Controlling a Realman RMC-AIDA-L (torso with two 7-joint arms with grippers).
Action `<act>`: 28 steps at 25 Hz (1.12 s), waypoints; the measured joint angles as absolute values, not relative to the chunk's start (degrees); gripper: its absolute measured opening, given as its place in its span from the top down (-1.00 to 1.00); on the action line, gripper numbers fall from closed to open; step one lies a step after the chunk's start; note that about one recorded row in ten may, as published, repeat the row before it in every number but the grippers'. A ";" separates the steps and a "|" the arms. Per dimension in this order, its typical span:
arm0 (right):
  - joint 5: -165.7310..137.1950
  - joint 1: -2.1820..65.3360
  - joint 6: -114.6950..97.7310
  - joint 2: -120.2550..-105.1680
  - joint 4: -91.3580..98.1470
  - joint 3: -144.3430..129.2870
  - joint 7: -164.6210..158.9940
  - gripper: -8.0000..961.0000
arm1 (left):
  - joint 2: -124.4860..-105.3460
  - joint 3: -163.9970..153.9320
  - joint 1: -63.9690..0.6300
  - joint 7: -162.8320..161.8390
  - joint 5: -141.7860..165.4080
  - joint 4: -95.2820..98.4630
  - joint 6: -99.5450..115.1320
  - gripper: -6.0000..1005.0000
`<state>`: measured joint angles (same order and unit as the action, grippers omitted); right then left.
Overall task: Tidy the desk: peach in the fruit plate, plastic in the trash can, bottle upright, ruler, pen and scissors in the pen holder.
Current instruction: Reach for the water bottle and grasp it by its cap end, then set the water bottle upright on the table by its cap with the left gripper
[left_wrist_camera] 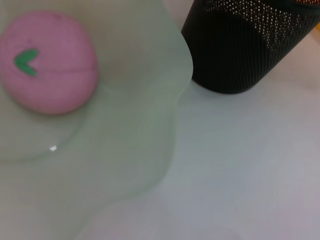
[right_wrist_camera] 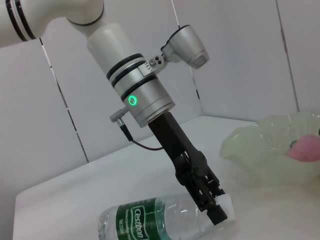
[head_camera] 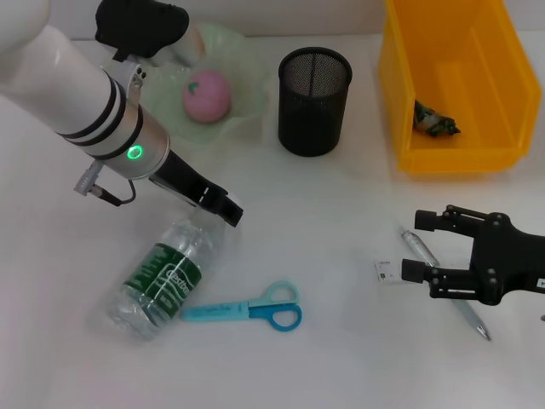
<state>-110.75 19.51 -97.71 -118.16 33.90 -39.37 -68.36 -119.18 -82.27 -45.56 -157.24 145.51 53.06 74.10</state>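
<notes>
The peach lies in the pale green fruit plate, also seen in the left wrist view as peach and plate. A clear bottle with a green label lies on its side. My left gripper sits at its cap end. Blue scissors lie just in front of the bottle. My right gripper is open above the silver pen. A small white marked piece pokes out beside it; I cannot tell if it is the ruler. Crumpled plastic lies in the yellow trash can.
The black mesh pen holder stands upright between the plate and the yellow bin, with nothing showing above its rim. It also fills the far corner of the left wrist view. White walls close off the back of the desk.
</notes>
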 joint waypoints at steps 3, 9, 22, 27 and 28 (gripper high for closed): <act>-110.75 19.65 -97.52 -118.13 33.12 -39.32 -68.35 -0.75 | -119.18 -83.05 -45.35 -157.23 145.65 53.01 73.68 -0.62; -110.72 19.75 -97.25 -117.99 32.62 -39.28 -68.31 -0.75 | -119.18 -83.78 -44.91 -156.87 145.80 53.00 72.58 -0.53; -110.69 19.92 -96.01 -118.17 32.61 -39.28 -68.30 -0.75 | -119.09 -84.22 -42.64 -152.73 144.88 57.38 72.60 0.10; -110.76 20.36 -95.99 -118.20 32.53 -39.48 -68.53 -0.75 | -118.73 -83.65 -38.43 -143.87 138.18 64.68 74.19 0.09; -110.76 20.42 -95.98 -118.21 32.47 -39.47 -68.55 -0.75 | -118.57 -82.49 -36.84 -141.23 135.29 66.53 74.28 0.09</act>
<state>-110.76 20.42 -95.98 -118.21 32.47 -39.47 -68.55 -118.57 -82.49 -36.84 -141.23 135.29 66.53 74.28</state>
